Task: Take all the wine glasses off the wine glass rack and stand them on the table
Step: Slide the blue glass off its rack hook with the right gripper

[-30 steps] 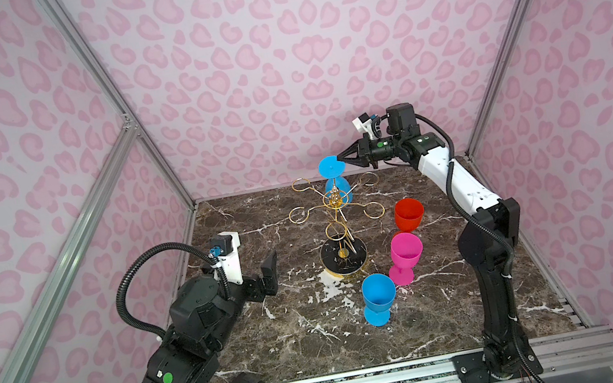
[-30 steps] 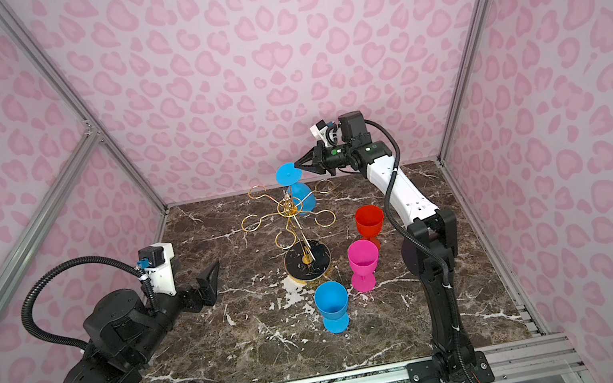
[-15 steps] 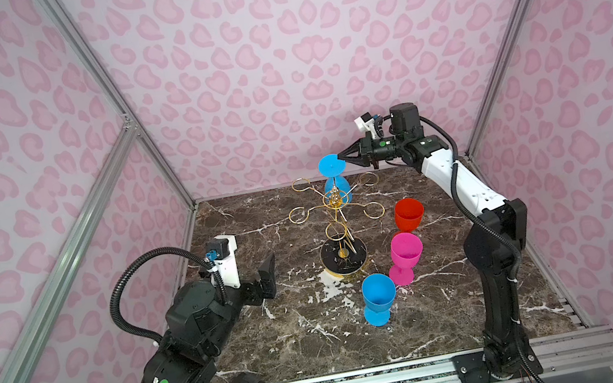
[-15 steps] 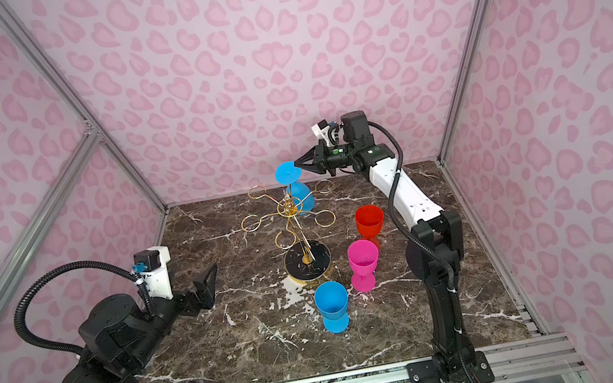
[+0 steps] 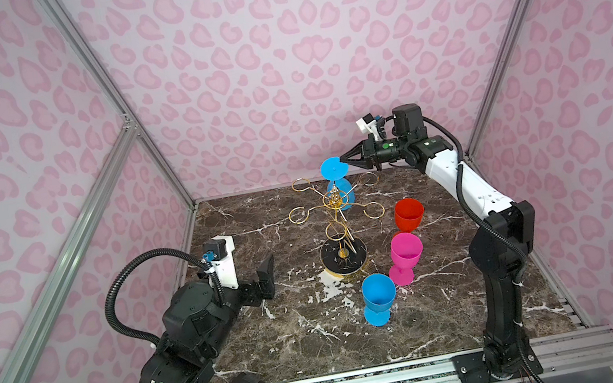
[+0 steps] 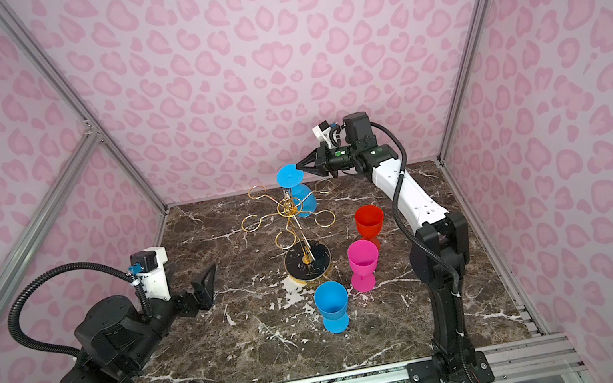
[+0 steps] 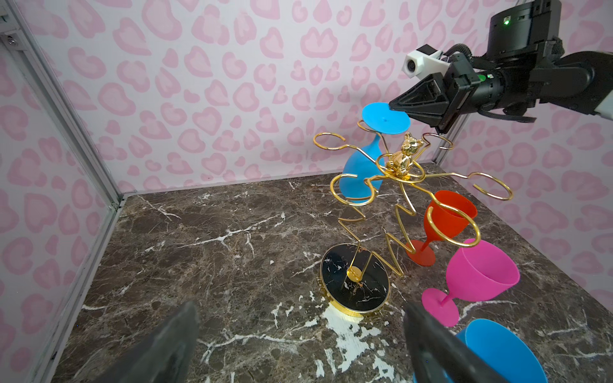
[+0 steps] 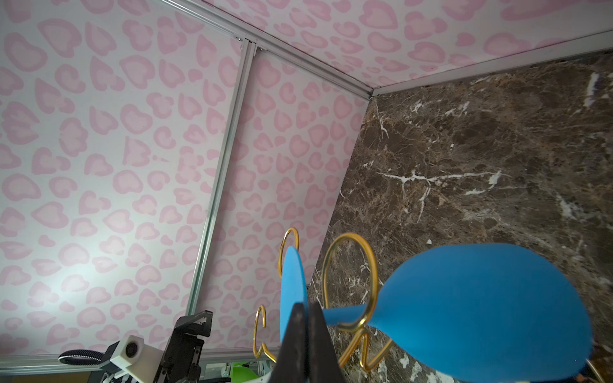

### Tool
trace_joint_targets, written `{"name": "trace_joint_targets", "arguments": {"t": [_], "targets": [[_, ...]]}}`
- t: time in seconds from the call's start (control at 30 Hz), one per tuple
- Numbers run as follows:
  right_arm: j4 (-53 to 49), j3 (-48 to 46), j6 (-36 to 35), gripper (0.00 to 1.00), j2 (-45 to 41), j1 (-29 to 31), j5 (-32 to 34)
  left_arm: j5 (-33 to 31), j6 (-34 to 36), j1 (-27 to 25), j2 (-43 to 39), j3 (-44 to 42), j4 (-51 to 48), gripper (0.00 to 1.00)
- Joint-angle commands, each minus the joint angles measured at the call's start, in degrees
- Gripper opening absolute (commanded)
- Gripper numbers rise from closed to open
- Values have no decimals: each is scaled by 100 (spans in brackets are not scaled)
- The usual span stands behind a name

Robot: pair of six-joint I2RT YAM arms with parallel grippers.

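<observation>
Pinching the blue wine glass (image 5: 334, 170) by its foot, our right gripper (image 5: 342, 160) was closed on it; the glass hung upside down in a far-side loop of the wine glass rack (image 5: 334, 206). Our left gripper (image 7: 298, 315) stood wide open, well apart from the rack.

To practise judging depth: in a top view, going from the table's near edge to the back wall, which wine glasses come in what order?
Upright blue glass → pink glass → red glass → inverted blue glass, stem in a loop of the wine glass rack, foot pinched by the right gripper.
</observation>
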Motion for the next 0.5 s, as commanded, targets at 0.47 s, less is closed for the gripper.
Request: {"name": "trace_joint_targets", "arguments": {"t": [0.47], "targets": [[-326,-197,-420,0,-352,-233,-90,56,-70,0,-1,139,-45,97]]}}
